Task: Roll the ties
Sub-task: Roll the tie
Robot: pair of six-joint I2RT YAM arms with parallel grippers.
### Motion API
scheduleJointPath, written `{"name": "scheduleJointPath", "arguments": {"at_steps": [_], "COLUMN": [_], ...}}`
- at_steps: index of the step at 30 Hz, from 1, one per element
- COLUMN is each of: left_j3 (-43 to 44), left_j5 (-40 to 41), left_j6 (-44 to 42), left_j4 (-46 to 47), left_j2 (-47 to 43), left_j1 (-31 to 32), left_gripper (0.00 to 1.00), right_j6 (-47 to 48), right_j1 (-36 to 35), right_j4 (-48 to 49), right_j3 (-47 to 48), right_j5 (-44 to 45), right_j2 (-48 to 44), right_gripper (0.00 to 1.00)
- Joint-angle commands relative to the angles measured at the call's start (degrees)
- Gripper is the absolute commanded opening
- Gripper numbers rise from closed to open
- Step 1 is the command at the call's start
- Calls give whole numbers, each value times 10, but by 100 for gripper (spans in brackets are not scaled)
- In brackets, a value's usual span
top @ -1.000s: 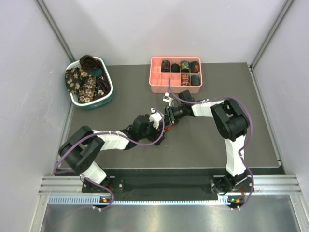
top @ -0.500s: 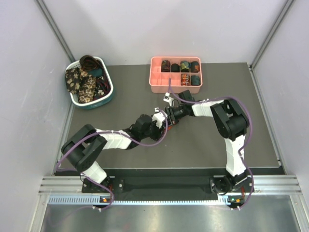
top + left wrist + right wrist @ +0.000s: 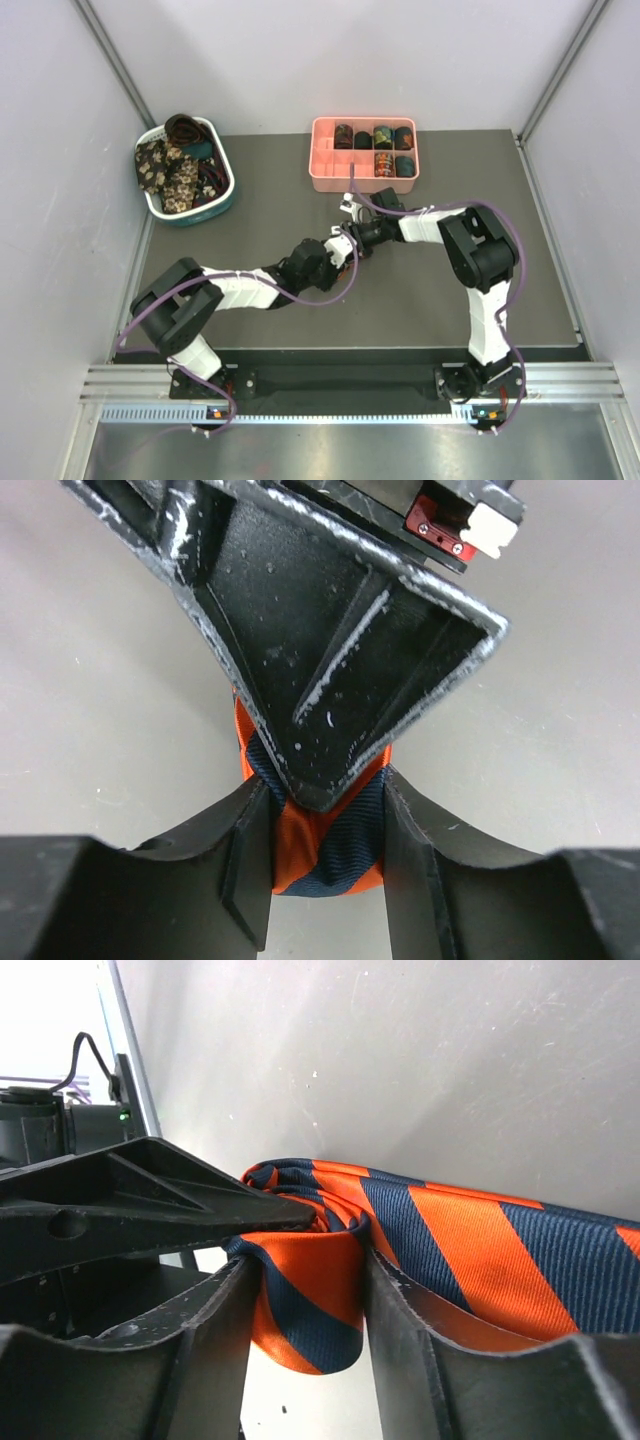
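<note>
Two arms (image 3: 240, 288); one pink tray (image 3: 325, 165), far centre, holding six rolled ties (image 3: 383, 136); one basket (image 3: 205, 214), far left; one striped tie (image 3: 325, 850).

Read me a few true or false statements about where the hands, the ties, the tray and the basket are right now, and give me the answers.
1. The left hand and the right hand each straddle the same striped tie. True.
2. That tie is floral brown and cream. False: it has orange and dark blue diagonal stripes.
3. The pink tray holds several rolled ties. True.
4. The basket stands at the far right corner of the table. False: it is at the far left, with ties piled in it.
</note>
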State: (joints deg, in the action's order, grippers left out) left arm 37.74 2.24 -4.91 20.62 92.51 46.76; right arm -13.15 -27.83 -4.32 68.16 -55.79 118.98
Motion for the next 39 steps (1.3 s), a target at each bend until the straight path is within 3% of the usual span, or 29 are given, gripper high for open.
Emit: {"name": "scheduleJointPath", "arguments": {"at_steps": [1, 6, 11, 12, 16, 22, 31, 39], "left_j3": [20, 36, 42, 42, 43, 44, 87, 87], "left_j5": [24, 45, 53, 55, 53, 19, -9, -101], "left_j6": [-14, 1, 12, 13, 20, 24, -23, -27], "left_j4": [-34, -66, -86, -87, -88, -63, -75, -60], "left_j2": [18, 29, 36, 36, 35, 16, 10, 36], "left_j1": [1, 1, 0, 0, 0, 0, -9, -40], "left_gripper": [45, 45, 45, 45, 49, 68, 70, 59], "right_j6": [41, 34, 27, 27, 23, 28, 29, 29], "right_j1": [1, 6, 9, 8, 8, -3, -6, -7], "right_j4": [-6, 5, 19, 20, 20, 9, 5, 4], "right_j3": [-21, -35, -51, -51, -45, -30, -22, -21], "right_j5": [95, 96, 93, 90, 75, 68, 57, 54], "right_j2": [-1, -14, -30, -28, -16, 3, 13, 16], "right_gripper": [49, 58, 60, 59, 37, 25, 22, 21]}}
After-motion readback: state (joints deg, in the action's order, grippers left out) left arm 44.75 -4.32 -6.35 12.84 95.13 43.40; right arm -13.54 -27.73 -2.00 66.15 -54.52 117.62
